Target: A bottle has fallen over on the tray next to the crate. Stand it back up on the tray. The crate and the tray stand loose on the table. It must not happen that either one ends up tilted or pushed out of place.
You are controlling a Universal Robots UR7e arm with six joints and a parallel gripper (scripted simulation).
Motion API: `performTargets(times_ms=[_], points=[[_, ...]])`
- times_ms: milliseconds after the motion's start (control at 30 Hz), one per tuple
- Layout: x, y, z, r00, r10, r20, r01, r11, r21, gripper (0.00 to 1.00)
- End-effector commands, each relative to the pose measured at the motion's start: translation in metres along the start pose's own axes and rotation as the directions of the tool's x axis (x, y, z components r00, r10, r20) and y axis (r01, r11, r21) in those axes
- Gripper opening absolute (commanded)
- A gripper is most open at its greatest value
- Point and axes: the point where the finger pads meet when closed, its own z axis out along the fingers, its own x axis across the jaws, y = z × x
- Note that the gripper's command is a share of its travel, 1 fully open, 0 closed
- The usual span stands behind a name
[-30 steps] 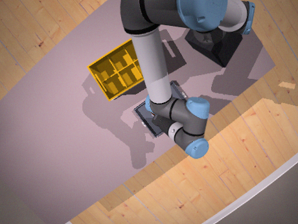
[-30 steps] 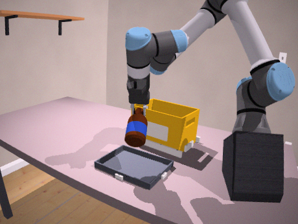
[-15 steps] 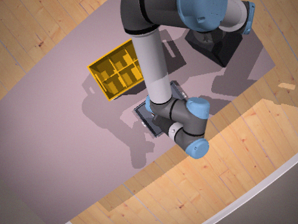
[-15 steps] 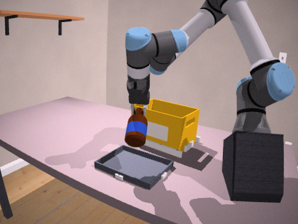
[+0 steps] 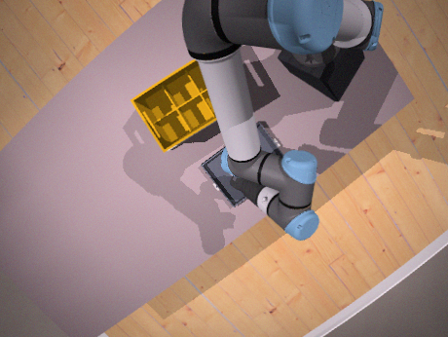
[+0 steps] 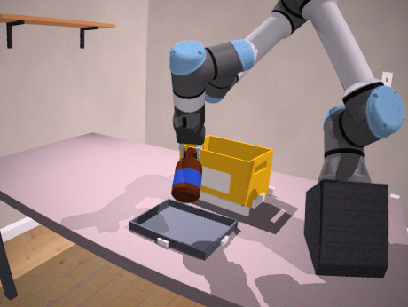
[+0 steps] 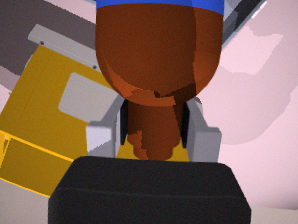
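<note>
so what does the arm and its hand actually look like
The arm has pale grey tube links, dark grey joint housings and light blue round end caps, and it rises from a black box base. The hand is a black block with two short light grey fingers. No cables or markings show.
</note>
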Motion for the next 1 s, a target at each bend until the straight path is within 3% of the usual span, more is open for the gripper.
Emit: performTargets(times_ms=[0, 433, 967], points=[[0.0001, 0.0002, -0.0003, 1.000, 0.002, 0.003, -0.002, 1.000, -0.024, 0.00], [0.0013, -0.0001, -0.0011, 1.000, 0.001, -0.005, -0.001, 0.995, -0.097, 0.00], [0.0016, -0.0001, -0.0014, 1.000, 0.001, -0.007, -0.001, 0.994, -0.107, 0.00]])
